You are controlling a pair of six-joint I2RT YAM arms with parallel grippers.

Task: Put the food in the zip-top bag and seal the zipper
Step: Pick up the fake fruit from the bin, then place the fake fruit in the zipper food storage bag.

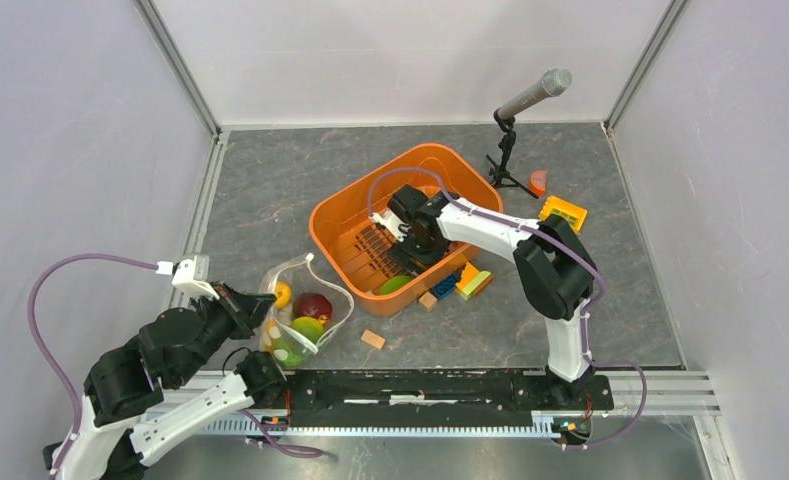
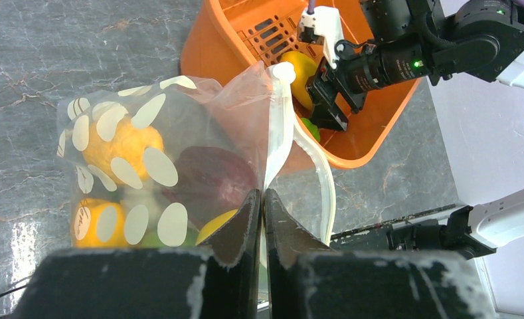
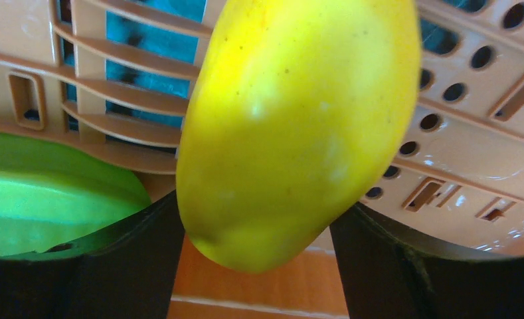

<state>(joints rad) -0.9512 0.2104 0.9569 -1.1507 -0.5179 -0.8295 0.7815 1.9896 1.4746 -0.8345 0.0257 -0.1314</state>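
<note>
The polka-dot zip-top bag point(image 1: 305, 312) lies open at the front left, its mouth toward the orange basket point(image 1: 370, 185). It holds a dark red piece point(image 2: 209, 176), yellow-orange pieces point(image 2: 123, 146) and a green one point(image 1: 308, 328). My left gripper point(image 2: 263, 196) is shut on the bag's mouth edge at the white zipper strip point(image 2: 282, 126). My right gripper point(image 3: 256, 214) is down inside the basket, and its fingers are open on both sides of the yellow pepper point(image 3: 292, 126). A green food piece point(image 3: 46, 193) lies beside it in the basket.
Colourful building blocks point(image 1: 465, 282) lie against the basket's front right wall. A tan wooden cube point(image 1: 372, 339) sits in front of the basket. A yellow block point(image 1: 563, 212), an orange wedge point(image 1: 538, 182) and a microphone on a stand point(image 1: 530, 100) are at the back right.
</note>
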